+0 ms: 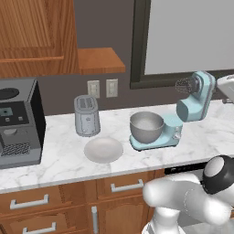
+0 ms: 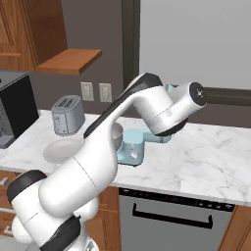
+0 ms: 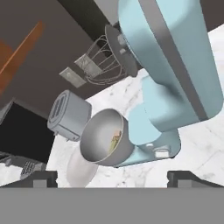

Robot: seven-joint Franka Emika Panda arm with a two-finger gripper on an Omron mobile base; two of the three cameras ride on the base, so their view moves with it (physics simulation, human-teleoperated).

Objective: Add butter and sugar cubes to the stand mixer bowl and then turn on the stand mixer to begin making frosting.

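Note:
The light-blue stand mixer [image 1: 194,103] stands on the marble counter with its head tilted up and its wire whisk [image 3: 101,59] raised. The steel stand mixer bowl [image 1: 146,127] sits on its flat base. In the hand view the bowl [image 3: 101,139] holds a yellow-green piece, the butter [image 3: 115,141], with a small tan bit beside it that may be sugar cubes. My gripper [image 3: 113,179] hovers open to the right of the mixer head [image 3: 170,57]. Nothing is between its fingertips [image 3: 40,178].
A pale round plate [image 1: 103,150] lies left of the bowl. Behind it stands a grey toaster [image 1: 87,115], and a black coffee machine [image 1: 18,121] is at the far left. My arm [image 2: 147,105] hides most of the mixer in the right base view. A dishwasher front [image 2: 171,211] sits under the counter.

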